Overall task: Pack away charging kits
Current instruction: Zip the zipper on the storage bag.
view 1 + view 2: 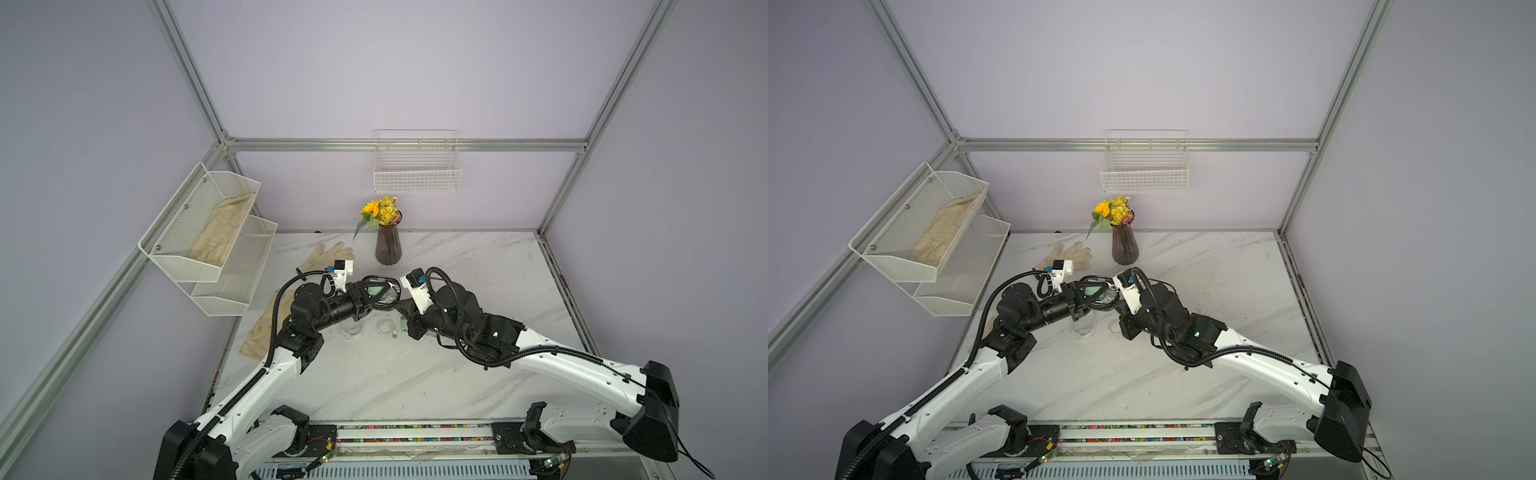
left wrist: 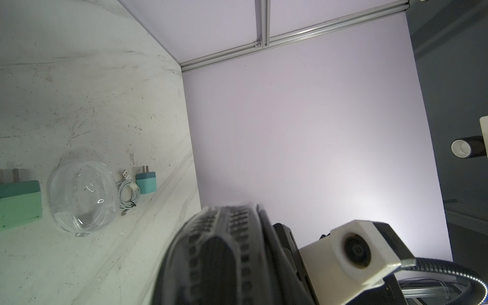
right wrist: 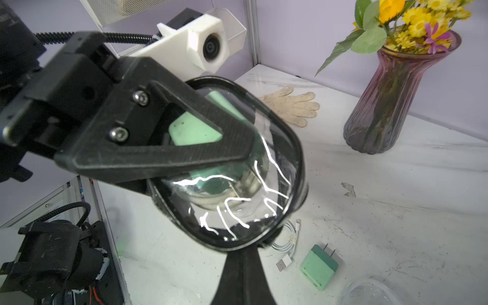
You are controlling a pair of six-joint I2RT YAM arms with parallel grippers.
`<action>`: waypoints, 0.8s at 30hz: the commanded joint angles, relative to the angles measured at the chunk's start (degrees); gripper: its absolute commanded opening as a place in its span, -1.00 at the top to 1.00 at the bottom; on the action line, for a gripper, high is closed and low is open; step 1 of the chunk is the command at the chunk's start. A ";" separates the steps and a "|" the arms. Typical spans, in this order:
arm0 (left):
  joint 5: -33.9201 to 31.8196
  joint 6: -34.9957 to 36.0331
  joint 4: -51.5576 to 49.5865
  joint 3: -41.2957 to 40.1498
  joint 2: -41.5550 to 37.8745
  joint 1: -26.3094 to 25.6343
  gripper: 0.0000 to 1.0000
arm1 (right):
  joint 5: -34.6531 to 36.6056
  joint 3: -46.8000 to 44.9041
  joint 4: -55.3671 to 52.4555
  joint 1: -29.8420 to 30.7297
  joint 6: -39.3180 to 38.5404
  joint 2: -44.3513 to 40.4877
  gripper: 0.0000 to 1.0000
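Note:
Both grippers hold the black-rimmed clear case [image 1: 380, 291] [image 3: 264, 198] in the air above the table's middle. A mint-green charger [image 3: 195, 132] shows inside it. My left gripper [image 1: 376, 293] [image 1: 1092, 293] is shut across the case's body. My right gripper [image 1: 397, 305] [image 3: 244, 250] is shut at its rim from the other side. On the table below lie a clear case [image 2: 81, 195] [image 1: 353, 330], a coiled white cable [image 2: 129, 192] [image 3: 287, 237], a blue-green charger [image 2: 146, 182] [image 3: 319, 266] and a mint-green charger [image 2: 19, 203]. Another clear case [image 3: 369, 293] sits near the right arm.
A purple vase of flowers [image 1: 387, 245] stands just behind the grippers. Cream gloves lie at the back left [image 1: 328, 255] and the left edge [image 1: 266, 328]. A two-tier mesh rack [image 1: 208, 232] hangs on the left wall, a wire basket [image 1: 417, 174] on the back wall.

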 commanded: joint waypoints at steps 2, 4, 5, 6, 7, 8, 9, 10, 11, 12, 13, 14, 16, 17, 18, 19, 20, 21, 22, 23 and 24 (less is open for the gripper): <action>4.37 0.26 2.96 5.13 -2.53 0.14 0.51 | 9.38 -0.38 -2.26 -0.46 -0.45 -1.91 1.00; 4.41 0.32 2.69 4.97 -2.64 0.27 0.52 | 11.02 -0.03 -2.81 -0.52 -0.60 -2.15 1.00; 4.47 0.29 2.52 4.87 -2.64 0.29 0.53 | 11.66 0.05 -2.97 -0.51 -0.74 -2.25 1.00; 4.58 0.29 2.51 4.78 -2.73 0.30 0.53 | 12.29 0.16 -3.12 -0.48 -0.75 -2.28 1.00; 4.66 0.33 2.43 4.77 -2.73 0.37 0.54 | 12.96 0.16 -3.11 -0.51 -0.84 -2.36 1.00; 4.82 0.42 2.35 4.77 -2.81 0.38 0.55 | 13.66 0.26 -3.17 -0.52 -1.07 -2.40 1.00; 4.95 0.52 2.32 4.76 -2.82 0.38 0.55 | 14.48 0.48 -3.34 -0.51 -1.12 -2.28 1.00; 5.26 0.82 2.13 4.84 -2.91 0.38 0.55 | 15.12 0.59 -3.39 -0.47 -1.31 -2.20 1.00; 5.47 1.23 1.70 4.80 -2.99 0.40 0.56 | 15.73 0.71 -3.24 -0.51 -1.56 -2.24 1.00; 5.77 1.70 1.09 4.94 -3.07 0.46 0.56 | 16.17 0.98 -3.17 -0.53 -1.74 -2.17 1.00; 6.46 2.30 0.70 4.95 -3.06 0.46 0.56 | 16.61 1.26 -3.04 -0.53 -2.08 -2.10 1.00; 7.62 2.83 0.60 4.94 -3.00 0.47 0.57 | 16.65 1.67 -2.72 -0.52 -2.76 -2.05 1.00; 10.56 4.44 -0.06 5.35 -2.66 0.48 0.59 | 16.44 2.69 -2.55 -0.61 -3.66 -1.56 1.00; 12.14 5.68 -1.10 5.79 -2.48 0.47 0.62 | 16.22 3.34 -2.56 -0.64 -4.47 -1.21 1.00; 13.45 7.06 -2.41 6.34 -2.47 0.49 0.66 | 16.10 3.90 -2.53 -0.71 -5.11 -0.92 1.00; 14.62 8.81 -4.17 6.95 -2.54 0.47 0.68 | 15.60 4.61 -2.71 -0.71 -6.06 -0.67 1.00; 15.34 10.82 -5.92 7.44 -2.74 0.49 0.69 | 14.22 5.20 -2.93 -0.70 -7.20 -0.54 1.00; 15.69 12.59 -7.70 7.96 -3.05 0.48 0.70 | 11.92 5.54 -2.93 -0.71 -8.61 -0.65 1.00; 15.86 14.82 -9.76 8.47 -3.45 0.51 0.71 | 9.87 6.04 -3.20 -0.71 -9.62 -0.74 1.00; 16.01 16.83 -11.73 9.08 -3.77 0.62 0.75 | 9.38 6.78 -4.16 -0.71 -10.59 -0.38 1.00; 16.46 18.48 -13.06 9.56 -3.87 0.64 0.76 | 8.89 7.82 -5.62 -0.68 -11.53 0.10 1.00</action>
